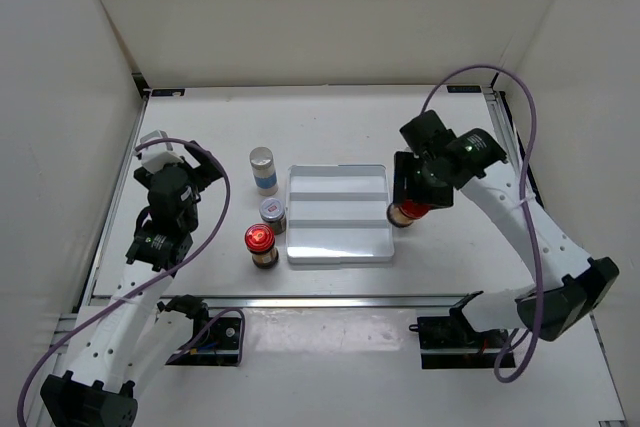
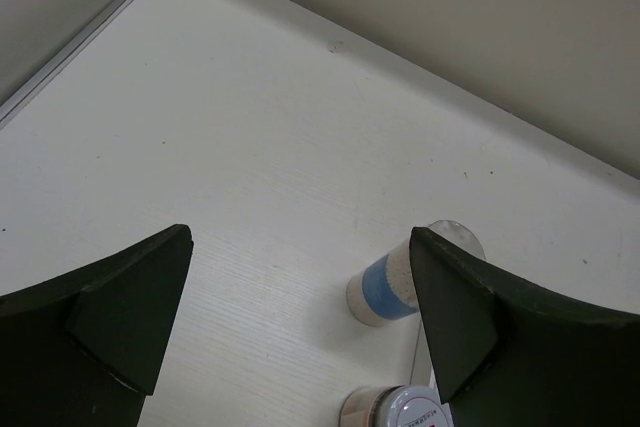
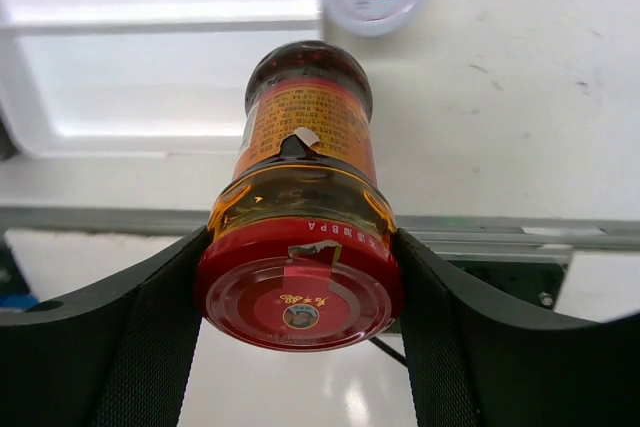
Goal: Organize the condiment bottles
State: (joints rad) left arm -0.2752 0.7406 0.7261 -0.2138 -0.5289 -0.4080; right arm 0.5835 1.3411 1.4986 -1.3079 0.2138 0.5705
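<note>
**Red-capped bottle gripped at the tray's right edge**

I find the tabletop (image 1: 330, 127) carrying a white stepped tray (image 1: 338, 215) at its centre. My right pincer (image 3: 300, 282) is clenched on a red-capped bottle (image 3: 305, 187), pressing its cap from both sides, just at the tray's right edge. The bottle hangs above the tabletop. My left pincer (image 2: 300, 327) is released and spread wide at the left, holding nothing. Left of the tray stand a blue-labelled bottle (image 1: 262, 169), a silver-lidded bottle (image 1: 272, 212) and a second red-capped bottle (image 1: 261, 244). I judge the held bottle to be rigid, smooth, probably glass, and moderately heavy with its brown contents. The cap rim looks like the surest hold, and the slick body is likelier to slip.
</note>
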